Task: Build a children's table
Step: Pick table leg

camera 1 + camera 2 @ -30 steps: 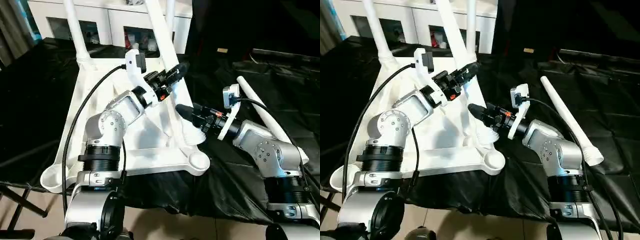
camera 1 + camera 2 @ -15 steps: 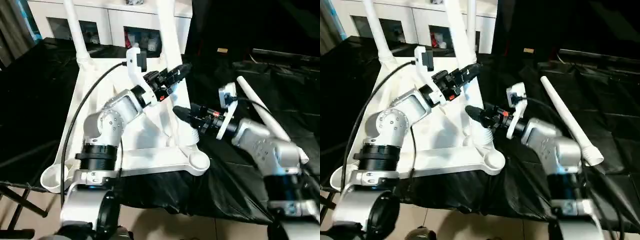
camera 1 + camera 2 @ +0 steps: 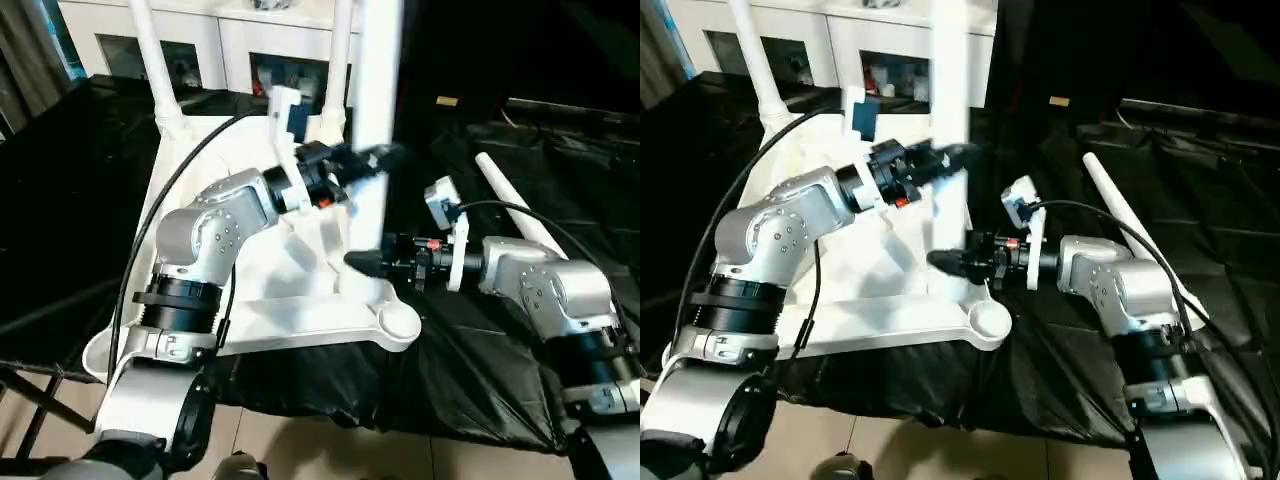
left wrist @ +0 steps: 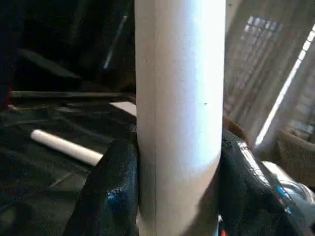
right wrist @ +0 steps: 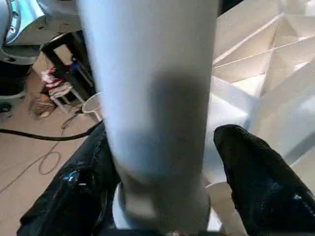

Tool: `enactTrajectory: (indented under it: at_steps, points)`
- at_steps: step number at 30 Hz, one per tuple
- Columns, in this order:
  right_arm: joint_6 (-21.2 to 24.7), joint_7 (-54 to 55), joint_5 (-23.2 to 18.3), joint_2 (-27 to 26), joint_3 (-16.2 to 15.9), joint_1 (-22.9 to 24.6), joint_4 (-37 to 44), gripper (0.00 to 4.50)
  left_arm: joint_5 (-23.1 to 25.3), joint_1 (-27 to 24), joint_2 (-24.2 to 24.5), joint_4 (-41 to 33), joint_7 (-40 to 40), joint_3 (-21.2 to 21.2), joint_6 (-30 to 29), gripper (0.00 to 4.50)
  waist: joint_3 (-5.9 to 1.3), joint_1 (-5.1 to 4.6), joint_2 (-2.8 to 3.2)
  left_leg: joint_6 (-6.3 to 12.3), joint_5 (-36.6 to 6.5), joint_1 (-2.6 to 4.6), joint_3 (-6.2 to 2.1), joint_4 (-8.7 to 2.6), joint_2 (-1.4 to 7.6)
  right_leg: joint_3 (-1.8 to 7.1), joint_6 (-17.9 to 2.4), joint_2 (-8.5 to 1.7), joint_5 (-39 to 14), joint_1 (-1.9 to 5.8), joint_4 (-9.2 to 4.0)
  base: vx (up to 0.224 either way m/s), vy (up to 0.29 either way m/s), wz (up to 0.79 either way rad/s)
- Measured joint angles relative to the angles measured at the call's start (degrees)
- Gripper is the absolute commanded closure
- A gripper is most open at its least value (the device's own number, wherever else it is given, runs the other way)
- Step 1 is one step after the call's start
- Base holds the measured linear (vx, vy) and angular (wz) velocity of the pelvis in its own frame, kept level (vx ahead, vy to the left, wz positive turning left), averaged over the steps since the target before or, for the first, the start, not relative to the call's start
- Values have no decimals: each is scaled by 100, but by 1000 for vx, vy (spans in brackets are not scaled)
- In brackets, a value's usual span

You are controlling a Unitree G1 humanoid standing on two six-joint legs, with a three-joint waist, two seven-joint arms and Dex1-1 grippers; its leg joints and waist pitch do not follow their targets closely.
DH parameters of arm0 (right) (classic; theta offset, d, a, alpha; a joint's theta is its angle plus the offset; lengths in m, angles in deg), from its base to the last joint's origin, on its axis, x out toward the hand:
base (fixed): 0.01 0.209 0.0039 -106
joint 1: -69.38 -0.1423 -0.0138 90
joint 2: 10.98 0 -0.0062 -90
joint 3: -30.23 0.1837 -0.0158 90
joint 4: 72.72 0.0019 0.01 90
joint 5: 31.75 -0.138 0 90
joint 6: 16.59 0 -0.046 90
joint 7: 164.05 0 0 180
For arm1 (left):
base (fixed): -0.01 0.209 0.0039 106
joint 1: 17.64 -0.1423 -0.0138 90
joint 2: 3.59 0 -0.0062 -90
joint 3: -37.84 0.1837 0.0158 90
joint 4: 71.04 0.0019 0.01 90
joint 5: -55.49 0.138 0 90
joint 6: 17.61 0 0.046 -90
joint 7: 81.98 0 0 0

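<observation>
The children's table lies upside down: its white tabletop [image 3: 250, 322] shows its ribbed underside. Two legs [image 3: 150, 60] [image 3: 342, 60] stand in the far corner sockets. A third leg [image 3: 378, 100] is held upright near the front right, its foot just above the tabletop. My left gripper [image 3: 385, 157] is shut on this leg partway up, both fingers [image 4: 113, 191] pressed against it. My right gripper [image 3: 355, 262] straddles the leg's base, open, with a gap beside one finger [image 5: 256, 182]. Another leg [image 3: 520, 215] lies loose on the black cloth to the right.
A white glass-doored cabinet [image 3: 230, 40] stands behind the tabletop. Black cloth [image 3: 470, 380] covers the surface around and to the right. The front right corner socket [image 3: 398, 325] and front left socket [image 3: 100, 350] are open. Bare floor [image 3: 300, 450] lies in front.
The leg in my left gripper has swung from leaning to upright. My right gripper has opened wider and dropped toward the leg's base.
</observation>
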Motion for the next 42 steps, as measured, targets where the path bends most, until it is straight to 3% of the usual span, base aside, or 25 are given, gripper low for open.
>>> enactTrajectory:
  at_steps: [16, 17, 27, 35, 36, 42]
  points:
    - [23, -397, -39, 8, -169, -32, -18, 125, -5, -110, 80, -104, -344, 288, -143, 266, 0, 2, 0, 0, 1, 0, 0, 5, 1, 0, -1, 0, 1, 0, 6, 0, 0, 0]
    - [23, -403, -38, 8, -203, -29, -16, 152, -8, -110, 74, -104, -343, 288, -147, 266, 0, 2, 0, 0, 1, 0, 0, 6, 1, 0, -1, 0, 1, 0, 6, 0, 0, 0]
    - [3, -436, -29, -42, -249, 20, 33, 234, -56, -109, 45, -100, -221, 218, -229, 266, -1, 2, 2, 0, 1, 0, -1, 7, 1, 0, -1, 0, 1, 0, 7, 0, 0, 0]
    - [-114, -323, 0, -62, -249, 86, 32, 255, 29, -74, 46, 21, -109, 245, -170, 266, -3, 7, 6, 0, 1, -1, -3, 9, 1, 0, -2, 0, 2, 1, 7, 0, 0, 0]
    - [-160, -303, 0, -96, -224, 111, 32, 257, 21, -74, 50, 22, -116, 236, -170, 210, -4, 5, 6, 0, 1, 0, -3, 9, 1, 0, -2, 0, 2, 1, 7, 0, 0, 0]
    - [-270, 108, -50, -326, 82, 145, 60, 259, -6, -75, -131, 18, -24, -87, 341, 163, -9, -4, 16, -1, 1, 1, -5, 9, 2, -1, -4, 0, 3, 1, 10, 0, 0, 0]
